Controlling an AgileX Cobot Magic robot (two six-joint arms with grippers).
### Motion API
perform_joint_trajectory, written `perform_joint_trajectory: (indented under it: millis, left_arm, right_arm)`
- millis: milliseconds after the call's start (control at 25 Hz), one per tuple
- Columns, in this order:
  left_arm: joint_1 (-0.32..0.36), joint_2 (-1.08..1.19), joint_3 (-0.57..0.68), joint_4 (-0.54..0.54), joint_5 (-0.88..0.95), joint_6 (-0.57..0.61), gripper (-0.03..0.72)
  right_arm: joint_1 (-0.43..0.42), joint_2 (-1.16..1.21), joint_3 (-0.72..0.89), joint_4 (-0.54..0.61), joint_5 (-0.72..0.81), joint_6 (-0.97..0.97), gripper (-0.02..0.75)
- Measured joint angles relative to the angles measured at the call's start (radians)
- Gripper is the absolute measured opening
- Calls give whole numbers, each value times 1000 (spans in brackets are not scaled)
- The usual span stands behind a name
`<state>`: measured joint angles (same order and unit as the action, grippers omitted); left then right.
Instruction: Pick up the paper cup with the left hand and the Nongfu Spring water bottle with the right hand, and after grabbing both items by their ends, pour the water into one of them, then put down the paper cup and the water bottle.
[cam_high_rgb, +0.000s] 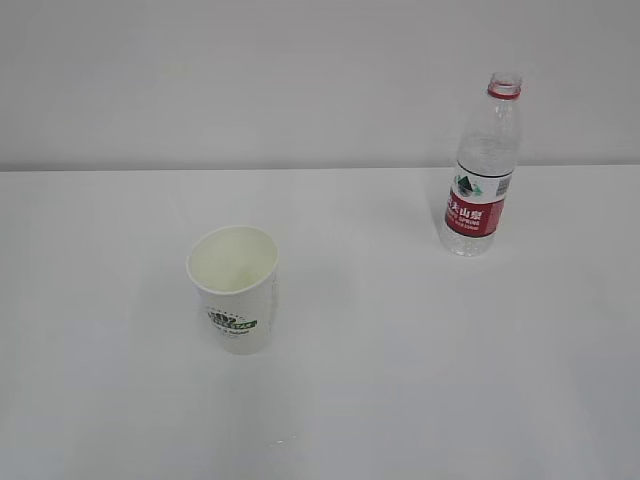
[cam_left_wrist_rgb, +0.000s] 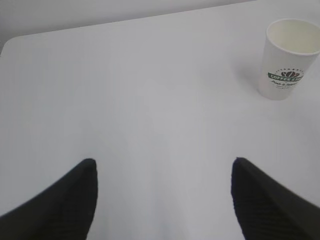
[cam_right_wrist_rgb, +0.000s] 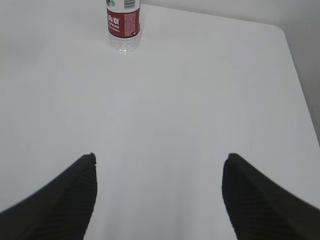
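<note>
The paper cup (cam_high_rgb: 233, 288) stands upright on the white surface (cam_high_rgb: 400, 380), left of the middle in the exterior view, its mouth open and its cream inside showing; a small dark green logo faces the camera. Whether it holds any liquid cannot be told. The Nongfu Spring water bottle (cam_high_rgb: 484, 168) stands upright well apart from it, farther back and to the right, near the surface's far edge. It has no cap, a red ring at the neck and a red-and-white label around its lower body.

In the left wrist view, the cup sits at the upper right, far ahead of the left end effector (cam_left_wrist_rgb: 165, 200), whose two black fingers stand wide apart over bare surface, holding nothing. In the right wrist view, the bottle's lower part shows at the top, left of centre, well ahead of the right end effector (cam_right_wrist_rgb: 159, 197), its fingers likewise spread wide and empty.
</note>
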<state>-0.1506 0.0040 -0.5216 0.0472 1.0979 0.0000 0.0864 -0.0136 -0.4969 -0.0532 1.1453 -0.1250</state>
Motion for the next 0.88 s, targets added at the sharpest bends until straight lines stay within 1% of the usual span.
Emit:
perform_joint_trajectory:
  millis: [240, 880]
  left_arm:
    - [0, 0, 0, 0, 0, 0, 594]
    - [0, 0, 0, 0, 0, 0, 591]
  right_arm:
    - [0, 0, 0, 0, 0, 0, 587]
    - [0, 0, 0, 0, -2, 0, 587]
